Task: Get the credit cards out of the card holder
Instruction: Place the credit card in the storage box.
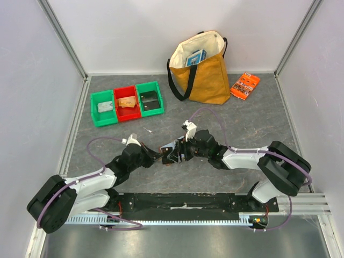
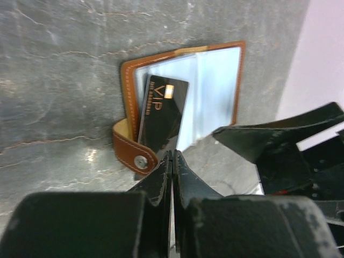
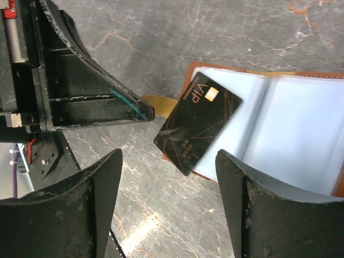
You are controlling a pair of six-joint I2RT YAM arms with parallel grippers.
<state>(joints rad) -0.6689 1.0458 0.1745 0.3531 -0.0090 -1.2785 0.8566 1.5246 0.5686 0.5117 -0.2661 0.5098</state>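
Observation:
The card holder (image 1: 174,154) lies open on the table between my two grippers, brown leather with pale grey-blue pockets (image 2: 215,91) and a snap tab (image 2: 134,153). A black credit card marked VIP (image 2: 161,115) lies slanted across its edge, partly out of a pocket, with all corners showing in the right wrist view (image 3: 199,121). My left gripper (image 2: 173,155) is shut, its tips right at the card's near end; a grip does not show. My right gripper (image 3: 169,155) is open and empty just above the table beside the card and holder (image 3: 290,123).
Three small bins, green, red and green (image 1: 126,102), stand at the back left. A yellow tote bag (image 1: 201,70) stands at the back middle, an orange packet (image 1: 245,84) to its right. Walls close in the table on three sides.

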